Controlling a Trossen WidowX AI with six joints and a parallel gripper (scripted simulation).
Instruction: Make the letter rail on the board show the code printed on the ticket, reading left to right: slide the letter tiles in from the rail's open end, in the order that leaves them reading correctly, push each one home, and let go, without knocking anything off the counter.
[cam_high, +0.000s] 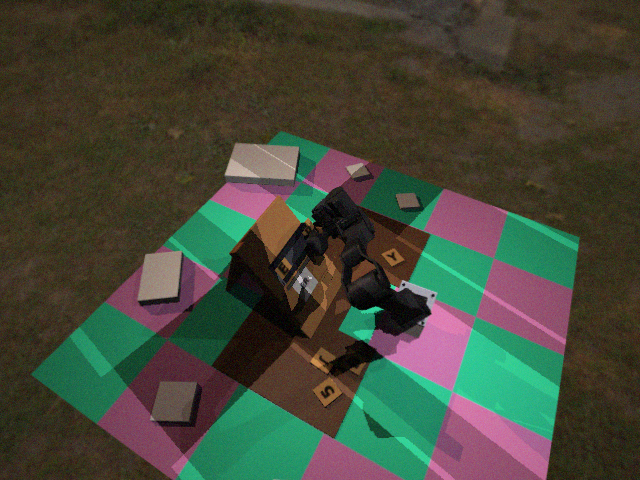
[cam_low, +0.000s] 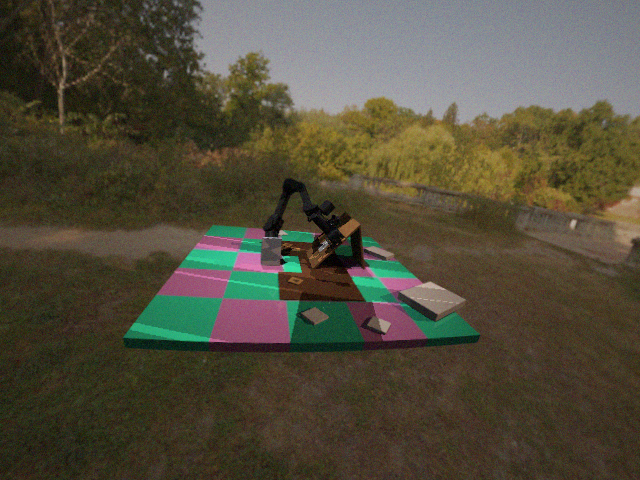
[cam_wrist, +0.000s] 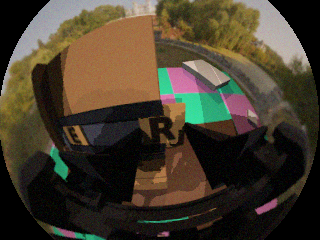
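Observation:
The sloped wooden board (cam_high: 276, 219) (cam_wrist: 110, 65) carries a dark rail (cam_high: 293, 254) (cam_wrist: 107, 134). An E tile (cam_high: 282, 267) (cam_wrist: 75, 135) sits at the rail's left end. My gripper (cam_high: 309, 233) (cam_wrist: 163, 128) is shut on the R tile (cam_wrist: 161, 130), letter upright, at the rail's right-hand open end. Its left edge overlaps the rail end in the wrist view; how far it is in is hidden. The ticket (cam_high: 305, 280) is on the lower slope, its print unreadable. A Y tile (cam_high: 392, 256), a J tile (cam_high: 324, 360) and an S tile (cam_high: 327, 392) lie flat; another tile (cam_high: 357, 368) is mostly in shadow.
Pale blocks lie around the board: a large one (cam_high: 262, 162) (cam_low: 433, 298) (cam_wrist: 206, 74) at the back, others at the left (cam_high: 161, 276) and front left (cam_high: 175, 401). Two small ones (cam_high: 357, 170) (cam_high: 408, 201) lie near the far edge. The arm base (cam_high: 417, 302) stands right of the board.

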